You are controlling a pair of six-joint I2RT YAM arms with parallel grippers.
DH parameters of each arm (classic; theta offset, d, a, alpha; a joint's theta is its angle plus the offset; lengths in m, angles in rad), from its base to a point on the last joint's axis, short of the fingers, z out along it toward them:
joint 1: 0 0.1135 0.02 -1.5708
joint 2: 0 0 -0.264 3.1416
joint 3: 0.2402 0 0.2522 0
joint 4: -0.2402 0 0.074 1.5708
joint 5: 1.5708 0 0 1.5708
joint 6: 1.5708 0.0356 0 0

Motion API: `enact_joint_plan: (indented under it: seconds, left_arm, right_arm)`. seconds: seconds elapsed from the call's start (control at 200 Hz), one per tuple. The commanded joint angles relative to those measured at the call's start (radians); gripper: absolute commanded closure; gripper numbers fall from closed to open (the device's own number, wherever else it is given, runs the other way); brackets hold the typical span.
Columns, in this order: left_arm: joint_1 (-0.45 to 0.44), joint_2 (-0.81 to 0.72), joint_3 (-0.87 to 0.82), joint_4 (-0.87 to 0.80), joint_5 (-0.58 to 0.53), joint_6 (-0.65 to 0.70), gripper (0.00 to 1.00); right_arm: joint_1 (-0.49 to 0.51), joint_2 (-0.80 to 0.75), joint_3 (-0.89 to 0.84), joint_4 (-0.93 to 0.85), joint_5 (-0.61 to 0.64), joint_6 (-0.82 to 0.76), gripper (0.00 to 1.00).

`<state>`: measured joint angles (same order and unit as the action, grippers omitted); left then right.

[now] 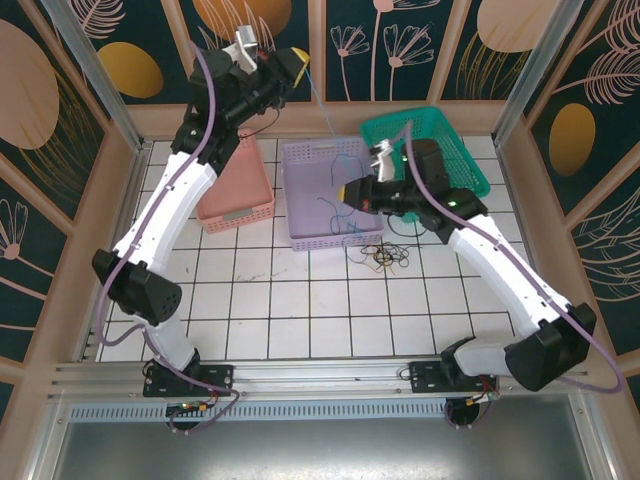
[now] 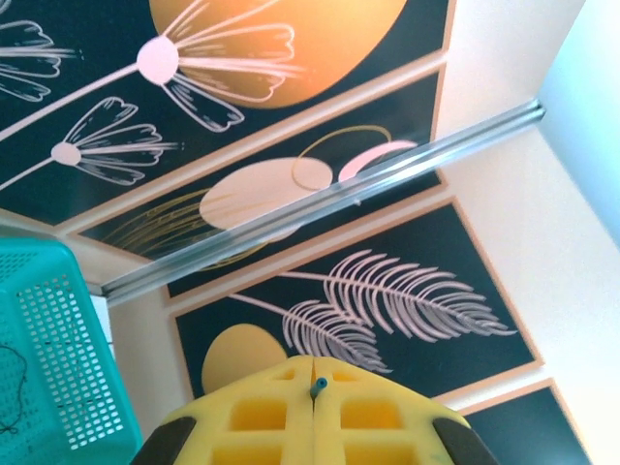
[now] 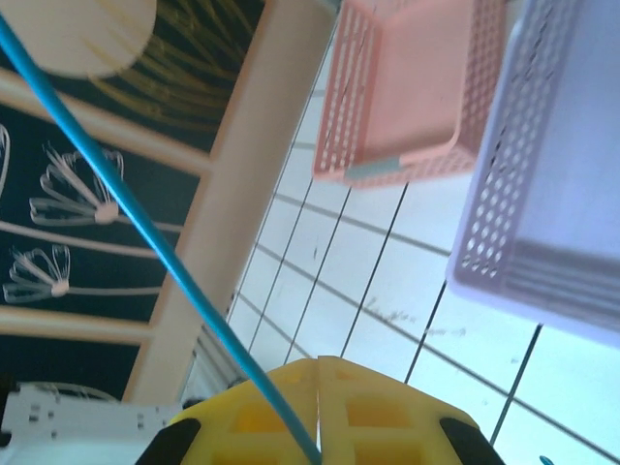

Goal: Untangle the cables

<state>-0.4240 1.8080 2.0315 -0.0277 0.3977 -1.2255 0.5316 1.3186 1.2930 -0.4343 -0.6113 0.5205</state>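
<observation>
Cables (image 1: pixel 384 258) likely light, floppy, snag-prone | blue strand (image 3: pixel 145 221) clamped in left gripper (image 2: pixel 314 378) and right gripper (image 3: pixel 318 376) | best pinched close to crossings

Perforated plastic pink basket (image 1: pixel 245 178) and lilac basket (image 1: pixel 292 195), glossy tiled table (image 1: pixel 280 300), smooth blue cable (image 3: pixel 145 225)

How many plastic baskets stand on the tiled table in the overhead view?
3. The pink basket sits at the left, the purple basket in the middle, and the green basket at the back right, partly under the right arm. No others seem hidden.
</observation>
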Motion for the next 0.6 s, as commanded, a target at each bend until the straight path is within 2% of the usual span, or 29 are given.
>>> enact_joint_plan:
  seconds: [0.0, 0.185, 0.37, 0.591]
  left_arm:
    - [0.032, 0.082, 0.108, 0.002, -0.004, 0.069, 1.0]
    - [0.044, 0.177, 0.241, 0.003, 0.016, 0.076, 1.0]
    - [0.044, 0.203, 0.254, 0.03, 0.061, 0.066, 1.0]
    - [0.052, 0.221, 0.256, 0.03, 0.065, 0.081, 1.0]
  right_arm:
    - [0.045, 0.004, -0.04, -0.089, -0.068, -0.037, 1.0]
    - [0.091, 0.002, -0.05, -0.044, -0.127, -0.023, 1.0]
    - [0.054, 0.022, 0.034, 0.019, -0.141, 0.039, 1.0]
    - [0.007, 0.095, 0.164, 0.075, -0.169, 0.118, 1.0]
